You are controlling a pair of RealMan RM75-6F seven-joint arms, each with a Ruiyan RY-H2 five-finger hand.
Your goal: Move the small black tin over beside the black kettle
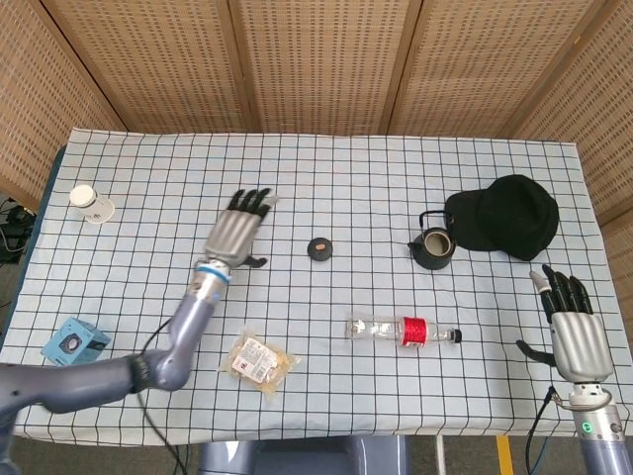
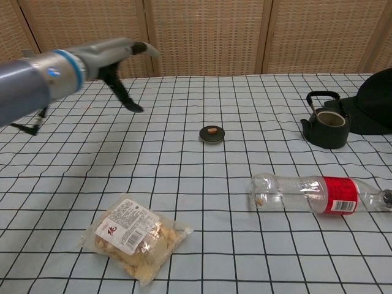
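Still well short of the black kettle (image 1: 433, 249), the small black tin (image 1: 318, 248) sits alone on the table (image 1: 148, 168); left hand (image 1: 235, 234), fingers spread and empty, hovers farther from the kettle, right hand (image 1: 571, 327) likewise empty.

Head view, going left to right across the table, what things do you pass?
White paper cup → blue box → left hand → snack packet → small black tin → clear plastic bottle → black kettle → black cap → right hand.

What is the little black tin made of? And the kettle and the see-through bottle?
The small black tin looks like dark matte metal, though painted plastic is possible. The black kettle seems cast iron: dull, thick-walled. The bottle is clear thin plastic; you see through it.
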